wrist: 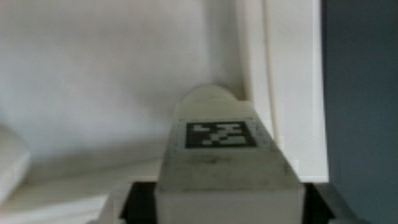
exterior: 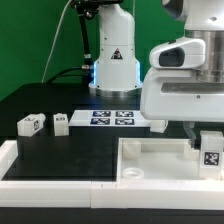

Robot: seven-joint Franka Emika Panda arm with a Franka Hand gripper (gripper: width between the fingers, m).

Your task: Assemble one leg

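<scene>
My gripper (exterior: 206, 141) is shut on a leg (exterior: 211, 152), a chunky white block with a black-and-white tag, and holds it at the right end of the large white tabletop (exterior: 150, 160). In the wrist view the leg (wrist: 219, 135) sits between the gripper's (wrist: 222, 206) dark pads (wrist: 148, 203). Its tip is beside the tabletop's raised rim (wrist: 285, 80), over the inner face (wrist: 107, 80). I cannot tell whether the leg touches the tabletop. Two more legs lie at the exterior view's left, one (exterior: 31, 123) beside the other (exterior: 60, 123).
The marker board (exterior: 112, 118) lies in front of the robot base (exterior: 113, 70). A small white part (exterior: 158, 126) lies just right of it. A white border frame (exterior: 50, 166) runs along the table's front left. Dark table (wrist: 365, 100) shows beyond the tabletop rim.
</scene>
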